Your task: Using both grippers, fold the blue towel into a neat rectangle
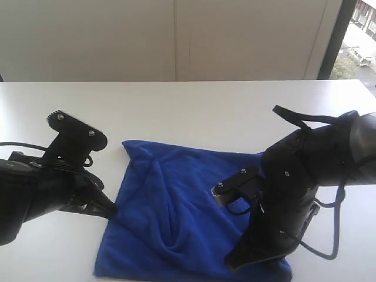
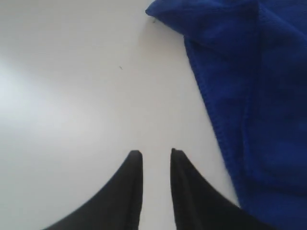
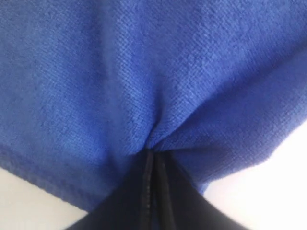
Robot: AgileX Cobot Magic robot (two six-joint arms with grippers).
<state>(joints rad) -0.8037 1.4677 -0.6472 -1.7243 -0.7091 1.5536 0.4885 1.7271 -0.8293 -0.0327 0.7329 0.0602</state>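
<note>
The blue towel (image 1: 176, 205) lies rumpled on the white table (image 1: 205, 106), with a long crease down its middle. My left gripper (image 1: 110, 210) hovers by the towel's left edge. In the left wrist view its jaws (image 2: 156, 152) stand apart over bare table with nothing between them, and the towel (image 2: 259, 96) lies just beside them. My right gripper (image 1: 235, 261) reaches down onto the towel's near right part. In the right wrist view it (image 3: 154, 152) is shut, and the towel (image 3: 144, 72) puckers into its tips.
A pale wall runs behind the table's far edge, and a window (image 1: 361, 35) shows at the far right. Bare table lies beyond and to the left of the towel. Both bulky black arms flank the cloth.
</note>
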